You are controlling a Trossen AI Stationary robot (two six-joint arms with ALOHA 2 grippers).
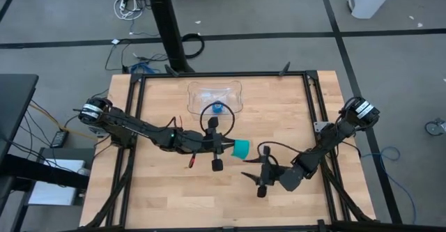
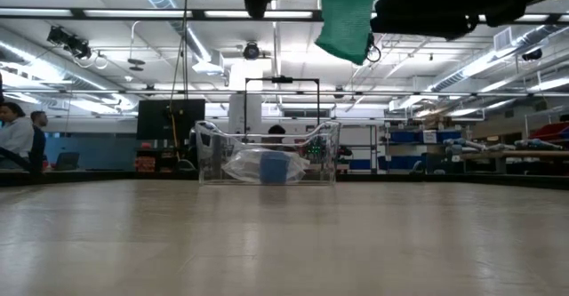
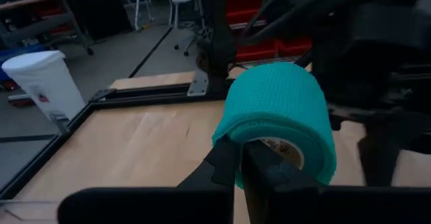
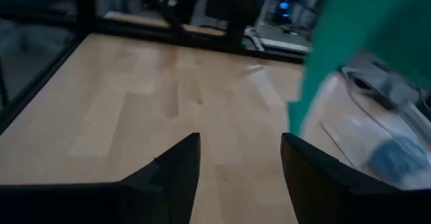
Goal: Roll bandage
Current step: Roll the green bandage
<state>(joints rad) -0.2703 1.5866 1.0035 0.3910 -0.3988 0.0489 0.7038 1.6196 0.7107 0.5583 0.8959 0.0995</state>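
Left hand (image 1: 224, 146) is closed on the bandage (image 1: 241, 148), which is now a short teal roll held in the air above the middle of the table (image 1: 167, 197). In the left wrist view the dark fingers (image 3: 232, 163) pinch only the near edge of the roll, at its pale core. This is the biggest risk, in my judgement: the grip is thin and the fabric is soft, so the roll may slip out and fall, or turn in the fingers.

Right hand (image 1: 259, 178) stands open and holds nothing, just to the right of the roll and a little nearer. If it comes in to help with the jaws so wide, it could push the roll out of the left hand before it closes.

A smaller risk is the loose end. In the low view the bandage (image 2: 347, 16) hangs down like a flap, so the last turn may unwind if nothing presses it.

Least important, the clear plastic tray (image 1: 197, 103) with the small blue roll (image 1: 218, 108) lies on the far side; a dropped roll could land against it.
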